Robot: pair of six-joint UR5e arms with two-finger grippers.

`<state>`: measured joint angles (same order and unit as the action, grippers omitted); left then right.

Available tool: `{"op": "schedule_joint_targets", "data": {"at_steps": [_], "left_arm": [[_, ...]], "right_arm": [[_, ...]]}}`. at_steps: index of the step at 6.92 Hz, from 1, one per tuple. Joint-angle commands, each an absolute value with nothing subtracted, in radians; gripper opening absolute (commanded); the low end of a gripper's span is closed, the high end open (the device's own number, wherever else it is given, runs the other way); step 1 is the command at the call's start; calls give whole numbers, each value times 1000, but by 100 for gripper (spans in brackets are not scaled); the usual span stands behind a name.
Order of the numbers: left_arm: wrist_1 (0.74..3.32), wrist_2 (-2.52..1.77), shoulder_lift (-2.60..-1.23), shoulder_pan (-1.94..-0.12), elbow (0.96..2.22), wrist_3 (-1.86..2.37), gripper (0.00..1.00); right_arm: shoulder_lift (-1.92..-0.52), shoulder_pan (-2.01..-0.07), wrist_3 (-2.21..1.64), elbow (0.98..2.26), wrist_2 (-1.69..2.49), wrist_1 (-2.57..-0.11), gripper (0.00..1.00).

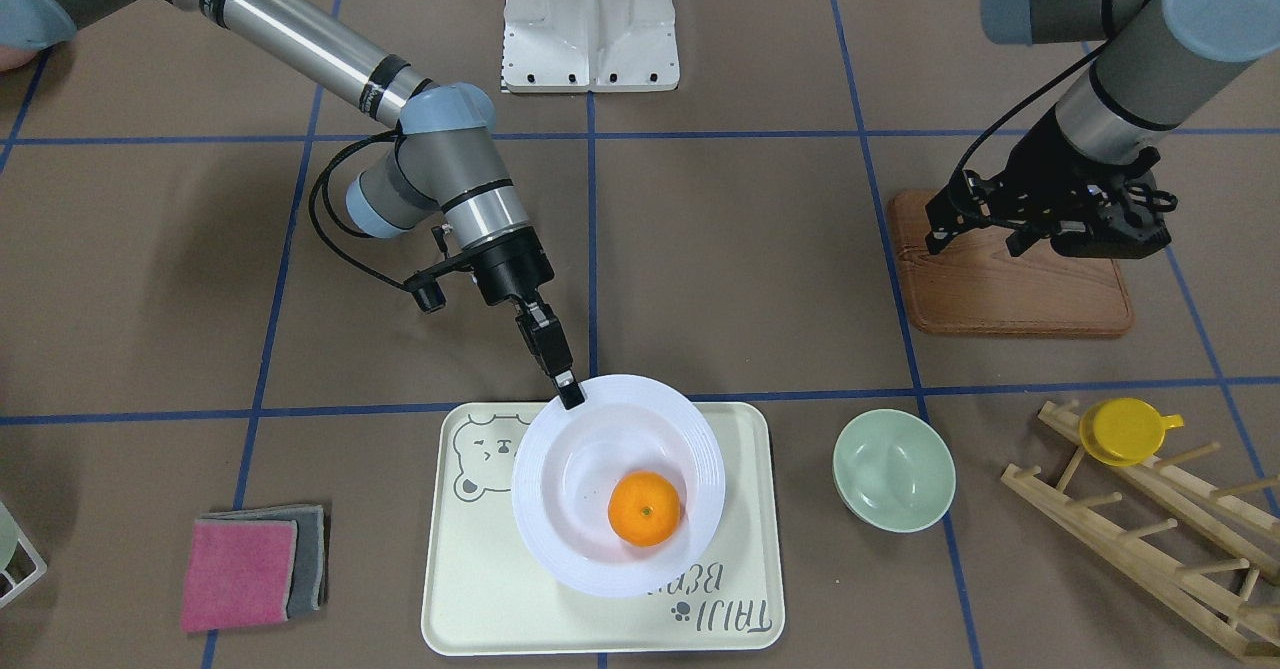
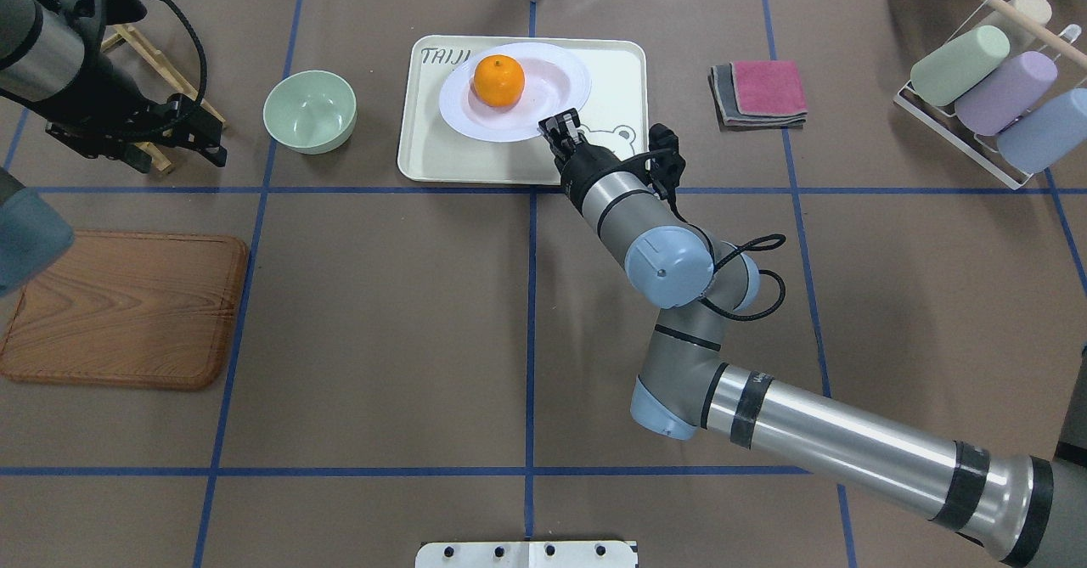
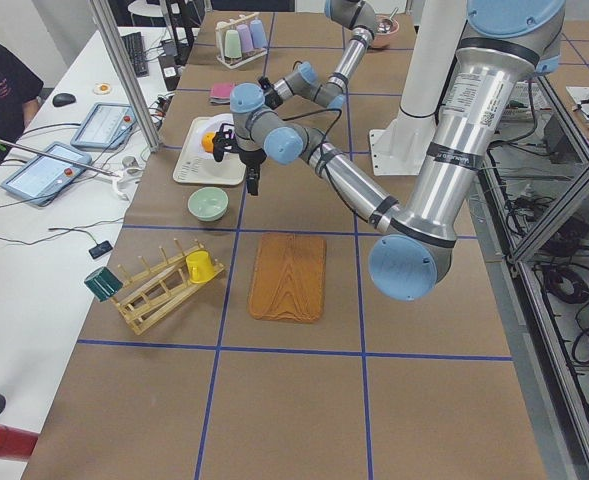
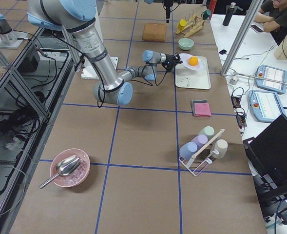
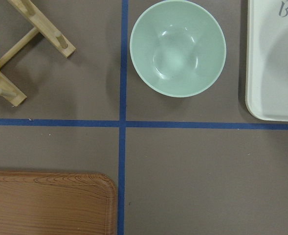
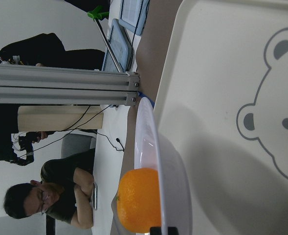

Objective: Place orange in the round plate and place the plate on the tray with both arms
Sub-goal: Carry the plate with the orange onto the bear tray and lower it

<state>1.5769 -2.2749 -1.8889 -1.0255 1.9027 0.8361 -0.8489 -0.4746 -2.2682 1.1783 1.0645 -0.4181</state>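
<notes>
The orange [image 1: 646, 509] lies in the plate [image 1: 540, 509], off centre; the right jaws are closed on the plate's rim, holding it over the tray [image 1: 470, 589], though whether it touches there I cannot tell; the left jaws hang open and empty above the surface [image 1: 740, 269], near the bowl [image 1: 893, 469] and board [image 1: 1000, 289].

The orange [image 1: 645, 509] lies in the round plate [image 1: 542, 541] (off-centre), over the cream tray [image 1: 470, 589].
</notes>
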Motion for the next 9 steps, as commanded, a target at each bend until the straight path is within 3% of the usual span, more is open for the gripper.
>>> {"op": "schedule_joint_targets", "data": {"at_steps": [1, 2, 4, 7, 9], "left_arm": [[1577, -2275, -1887, -1028, 1902, 834, 97], [1577, -2275, -1887, -1029, 1902, 834, 97], [1577, -2273, -1887, -1034, 1901, 833, 97], [1577, -2275, -1887, -1048, 1901, 831, 97], [1585, -2273, -1818, -1083, 1908, 650, 97]], "right_arm": [[-828, -474, -2264, 1177, 1058, -535, 74], [-828, -474, -2257, 1178, 1068, -546, 99], [-839, -477, -2086, 1228, 1188, -628, 100], [-963, -657, -1453, 1619, 1773, -1160, 100], [-973, -824, -1140, 1684, 1948, -1395, 100]]}}
